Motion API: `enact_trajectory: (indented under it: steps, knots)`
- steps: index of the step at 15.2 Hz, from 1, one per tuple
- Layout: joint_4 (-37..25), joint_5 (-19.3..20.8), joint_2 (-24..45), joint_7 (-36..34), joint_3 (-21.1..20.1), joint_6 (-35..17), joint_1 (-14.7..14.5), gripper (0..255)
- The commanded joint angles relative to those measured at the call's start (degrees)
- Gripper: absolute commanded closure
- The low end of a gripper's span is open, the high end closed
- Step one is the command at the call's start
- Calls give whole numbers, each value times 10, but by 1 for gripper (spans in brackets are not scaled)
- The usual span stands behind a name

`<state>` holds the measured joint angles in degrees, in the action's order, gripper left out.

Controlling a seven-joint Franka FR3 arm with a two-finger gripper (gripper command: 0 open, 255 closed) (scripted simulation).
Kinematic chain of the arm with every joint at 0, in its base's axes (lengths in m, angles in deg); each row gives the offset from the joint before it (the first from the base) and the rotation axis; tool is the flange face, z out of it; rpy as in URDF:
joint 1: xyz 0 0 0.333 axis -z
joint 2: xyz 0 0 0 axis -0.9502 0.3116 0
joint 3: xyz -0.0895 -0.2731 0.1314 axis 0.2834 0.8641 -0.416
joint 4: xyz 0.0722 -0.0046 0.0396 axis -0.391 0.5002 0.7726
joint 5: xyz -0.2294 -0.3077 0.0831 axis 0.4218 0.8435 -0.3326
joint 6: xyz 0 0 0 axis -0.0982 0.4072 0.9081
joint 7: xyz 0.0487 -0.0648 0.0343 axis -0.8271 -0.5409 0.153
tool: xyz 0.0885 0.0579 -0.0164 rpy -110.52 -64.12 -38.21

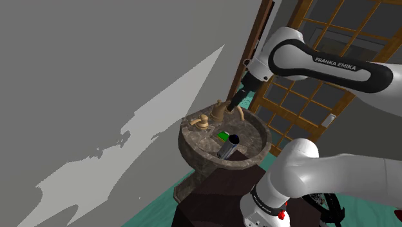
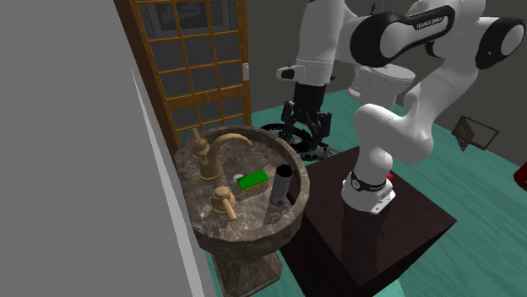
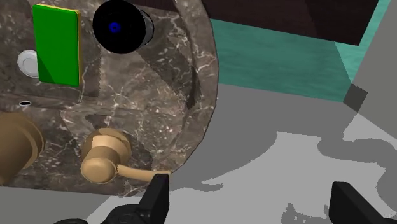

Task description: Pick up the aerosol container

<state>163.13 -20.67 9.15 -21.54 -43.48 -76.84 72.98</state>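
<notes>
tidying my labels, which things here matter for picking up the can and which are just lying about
For the job: can, pincer.
Lying about: green block, tap, sink, drain.

- We see soft, moderate light in all three views, and edges are crisp.
- In the shoulder view, a paler jagged patch of light crosses the grey wall toward the sink.
- In the wrist view, ragged darker shadows mottle the grey surface beside the sink.
- The whole shoulder view is tilted.

arm: elbow bent, reaching out | end effector: pointing down | fingers: apart, empty
</notes>
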Motion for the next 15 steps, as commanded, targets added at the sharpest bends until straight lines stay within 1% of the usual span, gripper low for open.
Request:
enact_trajectory:
  steps: [1, 6, 10, 13, 15]
  knots:
    - [31, 15, -11, 37, 32, -18, 10, 0]
    - [89, 54, -2, 130, 118, -78, 35, 0]
    - [118, 86, 38, 212, 198, -135, 47, 0]
    - [127, 104, 86, 278, 267, -185, 43, 0]
    - [126, 110, 126, 324, 316, -221, 29, 0]
